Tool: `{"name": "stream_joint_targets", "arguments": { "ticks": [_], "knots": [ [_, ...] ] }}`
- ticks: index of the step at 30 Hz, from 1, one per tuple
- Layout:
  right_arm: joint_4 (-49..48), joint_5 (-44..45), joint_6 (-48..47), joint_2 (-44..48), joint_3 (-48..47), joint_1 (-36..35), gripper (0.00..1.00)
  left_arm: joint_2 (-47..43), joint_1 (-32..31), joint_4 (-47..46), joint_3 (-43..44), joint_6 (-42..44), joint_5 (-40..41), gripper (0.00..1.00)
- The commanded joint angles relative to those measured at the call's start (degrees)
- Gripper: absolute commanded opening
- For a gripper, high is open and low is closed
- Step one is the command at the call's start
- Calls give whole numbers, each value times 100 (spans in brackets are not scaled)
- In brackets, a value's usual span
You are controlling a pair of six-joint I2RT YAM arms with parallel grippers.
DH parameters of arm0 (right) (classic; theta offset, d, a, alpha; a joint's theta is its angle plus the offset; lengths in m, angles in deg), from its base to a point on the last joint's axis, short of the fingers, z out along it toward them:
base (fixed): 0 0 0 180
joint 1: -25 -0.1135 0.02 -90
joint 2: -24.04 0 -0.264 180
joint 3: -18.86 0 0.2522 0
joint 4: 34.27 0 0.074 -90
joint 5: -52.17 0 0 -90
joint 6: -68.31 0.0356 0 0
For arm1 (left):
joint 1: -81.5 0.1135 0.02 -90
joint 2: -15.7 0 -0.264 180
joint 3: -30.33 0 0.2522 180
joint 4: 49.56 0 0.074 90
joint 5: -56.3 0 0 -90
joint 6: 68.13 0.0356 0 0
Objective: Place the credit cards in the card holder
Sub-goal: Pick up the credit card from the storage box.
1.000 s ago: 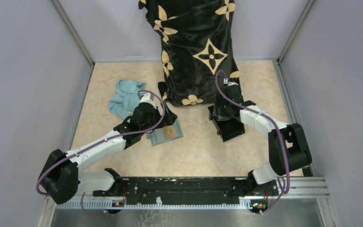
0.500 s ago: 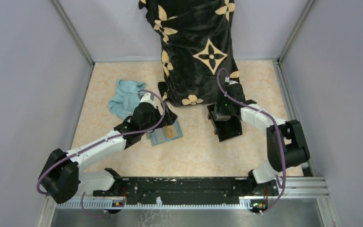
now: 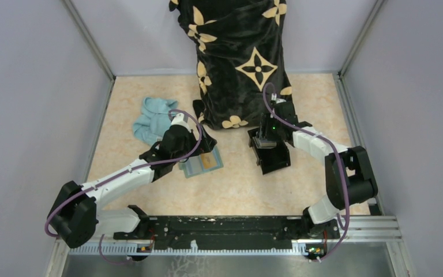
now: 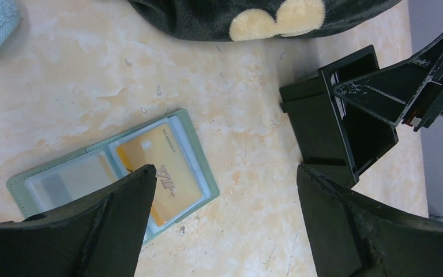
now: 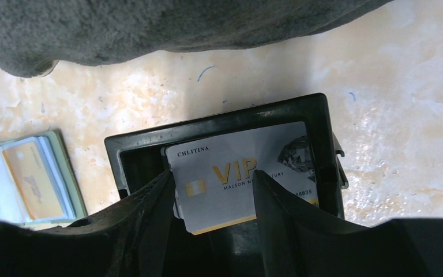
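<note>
R end effector point(image 5: 211, 176), jaws part-open w/ nothing pinched yet, hangs over silvery VIP card point(image 5: 236, 156) inside black box point(image 5: 144, 144), long axis finger-to-finger; card holder point(image 4: 63, 176) lies open left of box, under wide-open L end effector point(image 4: 224, 173).

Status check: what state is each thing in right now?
Card holder: open, flat on table.
Orange card: in a holder pocket.
Silver card: in the box.
Box: open top, on table.
Cloth: crumpled.
Left gripper: open, above holder.
Right gripper: open, astride silver card.
</note>
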Motion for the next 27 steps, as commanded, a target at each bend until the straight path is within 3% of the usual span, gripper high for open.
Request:
{"name": "stream_joint_targets", "arguments": {
  "ticks": [1, 7, 14, 17, 25, 27],
  "knots": [
    [129, -260, 150, -72, -251, -168, 52, 37, -22, -264, -8, 17, 75, 96],
    [174, -241, 177, -98, -303, -244, 51, 82, -22, -386, -43, 17, -2, 95],
    [237, -285, 136, -133, -312, -255, 42, 292, -22, -533, -49, -24, -318, 91],
    [238, -291, 122, -145, -303, -263, 39, 497, -109, -692, -58, -115, -537, 86],
    [277, -298, 78, -186, -314, -315, 31, 1285, -582, -1090, 182, -188, -741, 62],
    [288, -291, 73, -187, -323, -316, 29, 1494, -697, -1122, 311, -215, -750, 60]
  ]
}}
